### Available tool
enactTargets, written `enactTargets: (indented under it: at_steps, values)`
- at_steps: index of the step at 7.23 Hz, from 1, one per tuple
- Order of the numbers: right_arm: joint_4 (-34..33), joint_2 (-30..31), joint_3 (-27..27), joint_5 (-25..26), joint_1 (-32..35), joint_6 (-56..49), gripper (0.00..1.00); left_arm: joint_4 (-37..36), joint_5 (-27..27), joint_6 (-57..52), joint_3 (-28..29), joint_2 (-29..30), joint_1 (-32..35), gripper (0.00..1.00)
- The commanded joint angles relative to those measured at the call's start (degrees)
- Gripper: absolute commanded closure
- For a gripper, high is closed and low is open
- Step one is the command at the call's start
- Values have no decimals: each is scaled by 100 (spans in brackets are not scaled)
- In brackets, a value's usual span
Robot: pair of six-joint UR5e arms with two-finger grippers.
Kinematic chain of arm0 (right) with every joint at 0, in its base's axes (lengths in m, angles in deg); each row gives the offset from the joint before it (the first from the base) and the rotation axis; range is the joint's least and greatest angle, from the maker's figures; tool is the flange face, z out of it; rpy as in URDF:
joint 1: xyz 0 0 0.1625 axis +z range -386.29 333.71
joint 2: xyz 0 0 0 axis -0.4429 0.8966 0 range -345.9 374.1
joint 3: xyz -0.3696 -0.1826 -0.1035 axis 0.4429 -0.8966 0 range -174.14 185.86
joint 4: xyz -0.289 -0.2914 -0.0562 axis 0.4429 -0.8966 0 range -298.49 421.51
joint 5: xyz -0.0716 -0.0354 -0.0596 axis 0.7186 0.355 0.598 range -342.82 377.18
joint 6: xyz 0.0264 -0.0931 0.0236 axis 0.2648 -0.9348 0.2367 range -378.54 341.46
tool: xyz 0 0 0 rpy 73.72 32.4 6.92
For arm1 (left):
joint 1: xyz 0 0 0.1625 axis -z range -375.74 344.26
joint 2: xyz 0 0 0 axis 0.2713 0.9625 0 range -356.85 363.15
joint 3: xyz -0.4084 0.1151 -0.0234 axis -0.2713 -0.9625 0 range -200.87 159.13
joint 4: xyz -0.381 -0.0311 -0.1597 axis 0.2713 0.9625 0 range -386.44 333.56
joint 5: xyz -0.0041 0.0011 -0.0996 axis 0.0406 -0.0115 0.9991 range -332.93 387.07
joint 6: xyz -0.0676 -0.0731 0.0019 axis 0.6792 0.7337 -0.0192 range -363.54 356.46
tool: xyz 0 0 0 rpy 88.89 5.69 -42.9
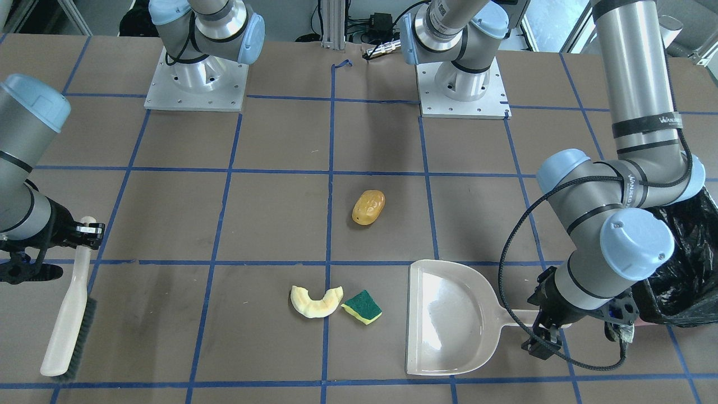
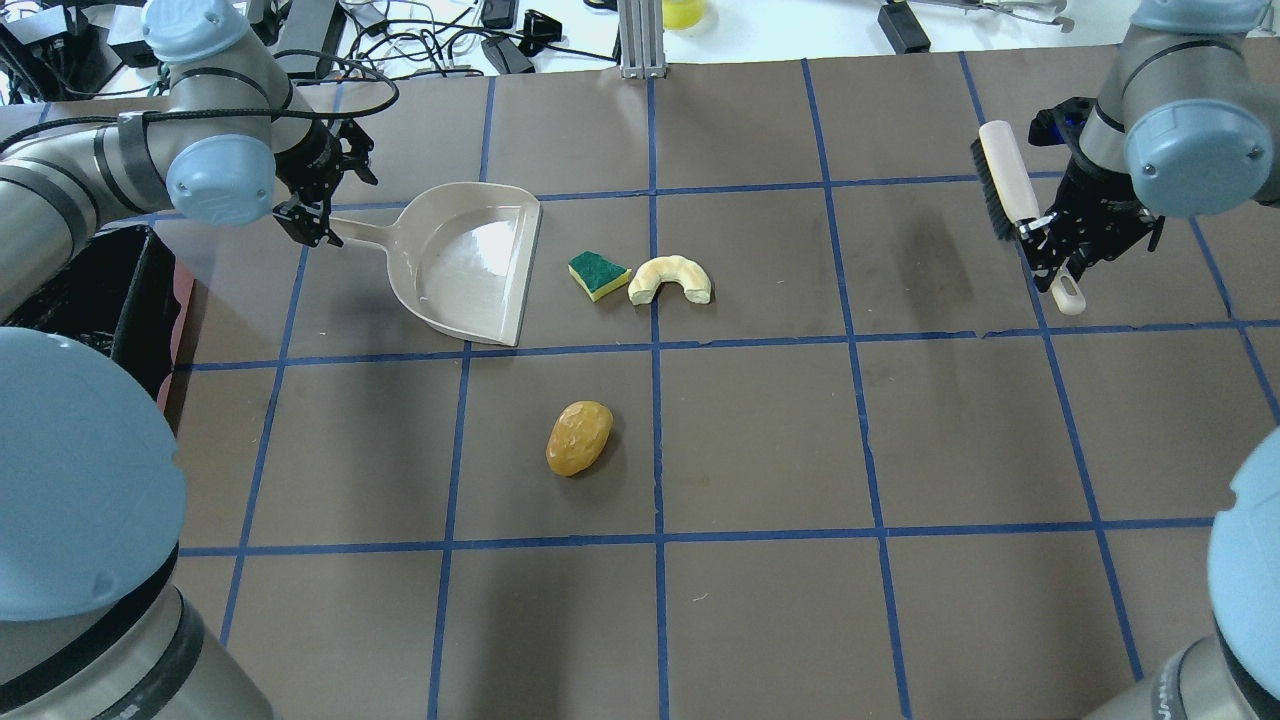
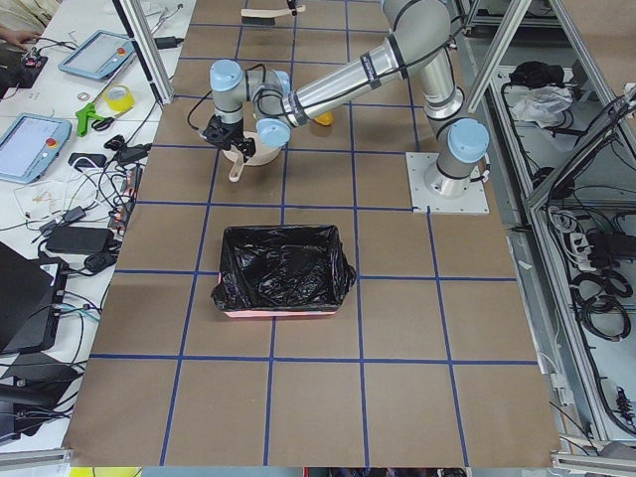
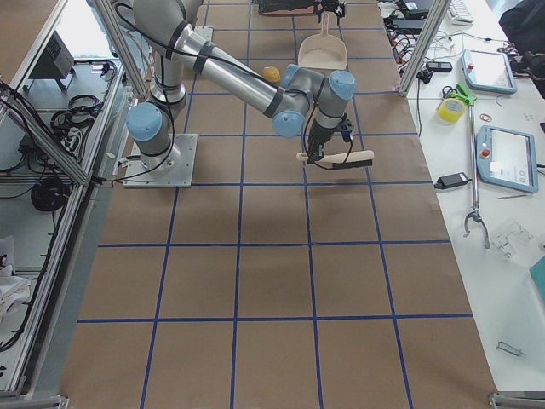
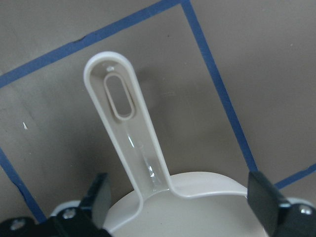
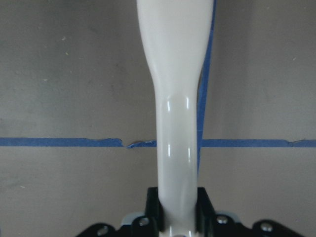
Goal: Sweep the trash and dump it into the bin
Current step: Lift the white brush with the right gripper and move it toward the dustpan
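The trash lies on the brown table: a yellow-brown potato-like lump (image 2: 579, 437), a pale crescent slice (image 2: 670, 278) and a green-and-yellow sponge chunk (image 2: 598, 274). The slice and sponge lie just off the open edge of the beige dustpan (image 2: 465, 260). My left gripper (image 2: 310, 215) is open, its fingers (image 5: 98, 197) wide on either side of the dustpan handle (image 5: 133, 133), not touching it. My right gripper (image 2: 1050, 250) is shut on the white handle of the brush (image 2: 1010, 190), far right of the trash. The black-lined pink bin (image 3: 283, 268) stands beside the dustpan, on my left.
Blue tape lines grid the table. The two arm bases (image 1: 196, 84) stand at the robot's side. Cables and tablets (image 3: 94, 55) lie on the white bench beyond the far edge. The left arm's elbow (image 1: 634, 241) is raised high near its base.
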Motion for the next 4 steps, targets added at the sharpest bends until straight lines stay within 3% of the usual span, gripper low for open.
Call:
enactTargets:
  at_steps: [1, 2, 3, 4]
  values:
    - [419, 230, -62, 22, 600, 904, 92, -3, 21, 3, 15, 106, -43, 5]
    - [561, 293, -62, 13, 951, 1336, 92, -12, 21, -23, 15, 176, -51, 11]
    - [589, 293, -62, 22, 1355, 1776, 93, -108, -14, -50, 15, 203, -52, 28]
    - [598, 285, -62, 13, 1803, 2554, 94, -100, -14, -94, 15, 194, -52, 66]
